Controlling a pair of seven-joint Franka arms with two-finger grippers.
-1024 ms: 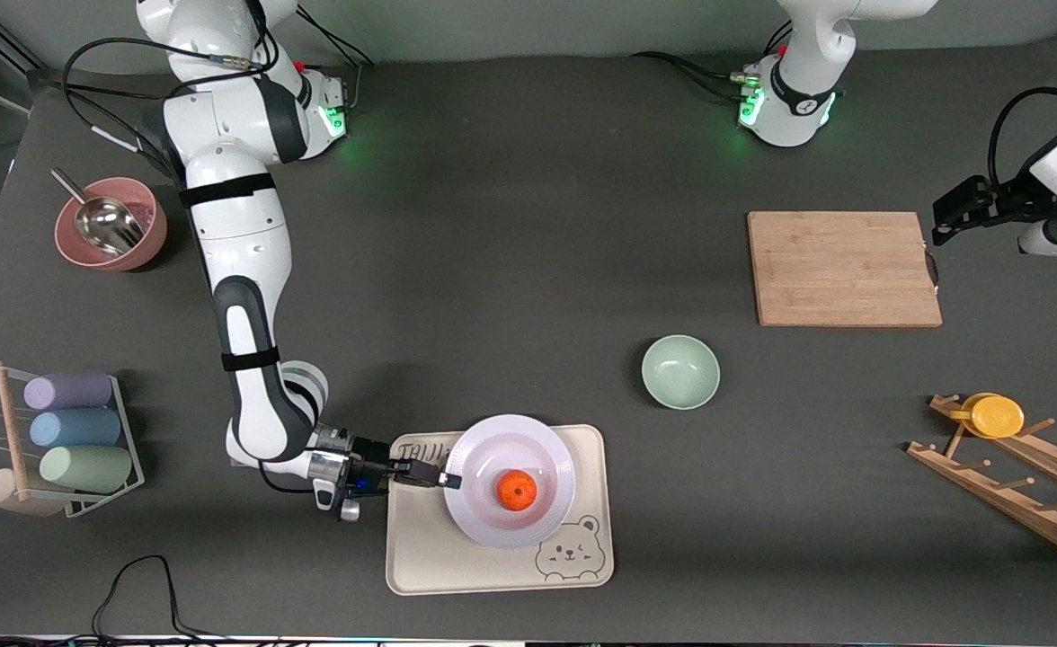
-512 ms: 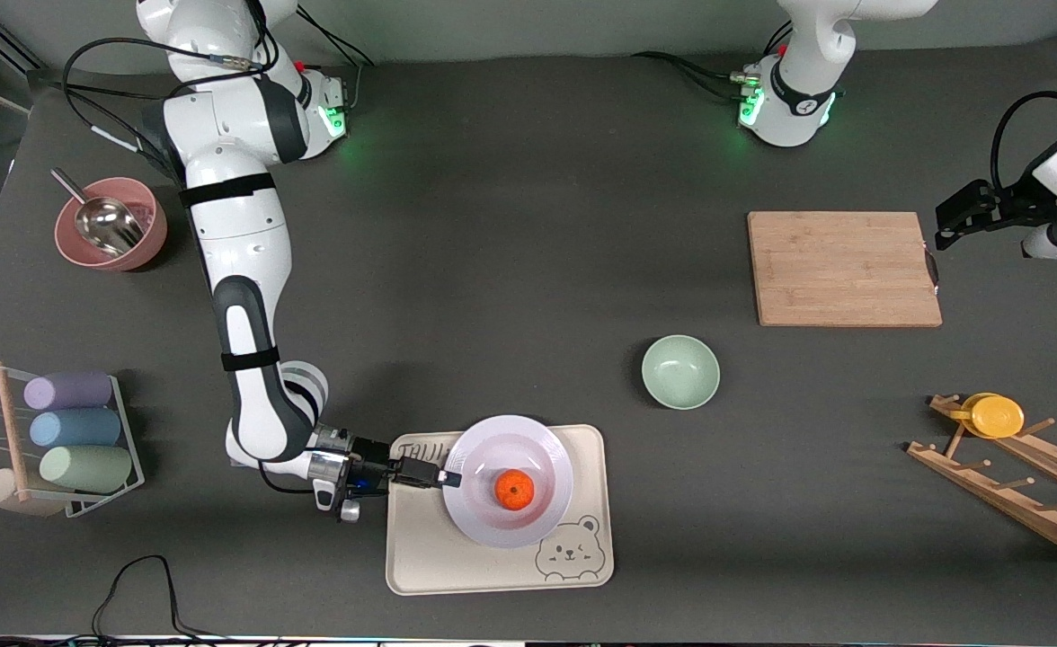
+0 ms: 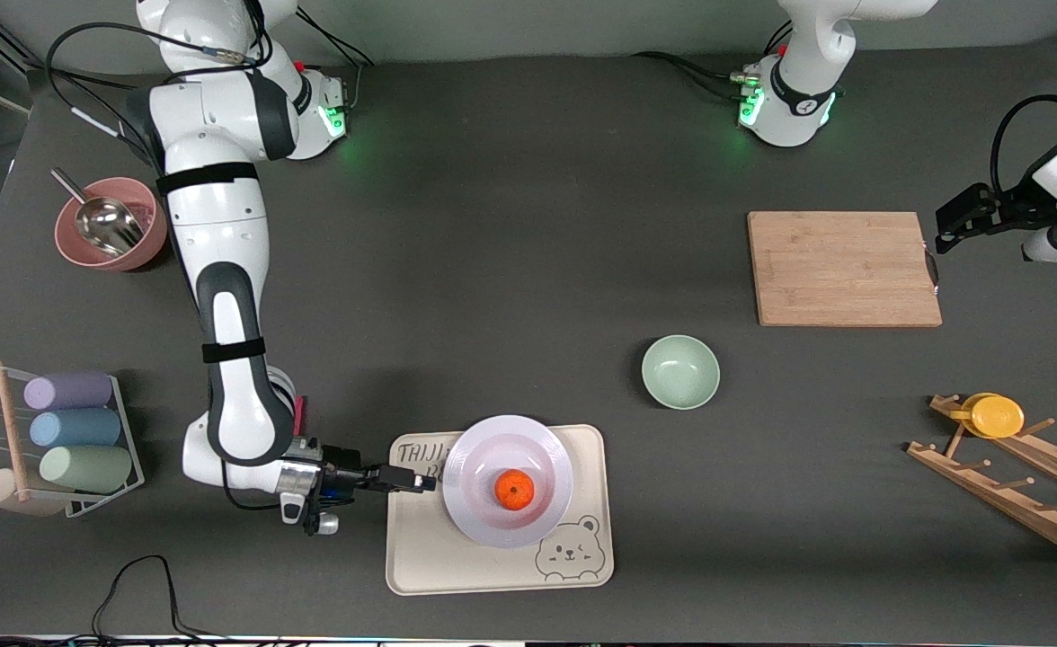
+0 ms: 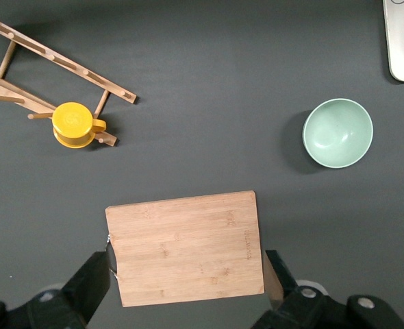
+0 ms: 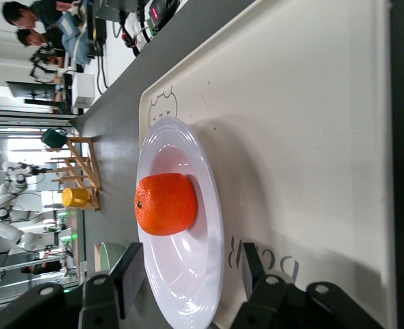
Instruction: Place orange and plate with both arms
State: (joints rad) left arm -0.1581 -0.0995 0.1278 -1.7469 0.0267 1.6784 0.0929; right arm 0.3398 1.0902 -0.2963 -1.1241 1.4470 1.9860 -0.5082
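- The plate (image 3: 508,481) sits flat on the cream bear tray (image 3: 582,575), close to the front camera and toward the right arm's end of the bench (image 3: 510,252).
- The orange (image 3: 515,491) lies in the middle of the plate, touching it.
- Your right tool (image 3: 413,481) is low over the tray, just beside the plate's rim. Its fingers stand apart and hold nothing. In the right wrist view the rim sits between the two fingers (image 5: 130,277) with a gap on each side.
- Your left tool (image 4: 188,288) hangs high over the wooden board (image 3: 843,268). It is wide open and empty, and that arm waits.
- The plate looks hard, smooth and thin. It would likely be slippery and could chip if dropped. Take it by the wide rim, one finger on top and one under.
- The orange looks small, light and a little soft. It is round, so it may roll if you tilt the plate. Pinch it gently across its middle from above.
- The mint bowl (image 3: 680,371) and the yellow cup (image 3: 994,415) on its rack are well apart from the plate.
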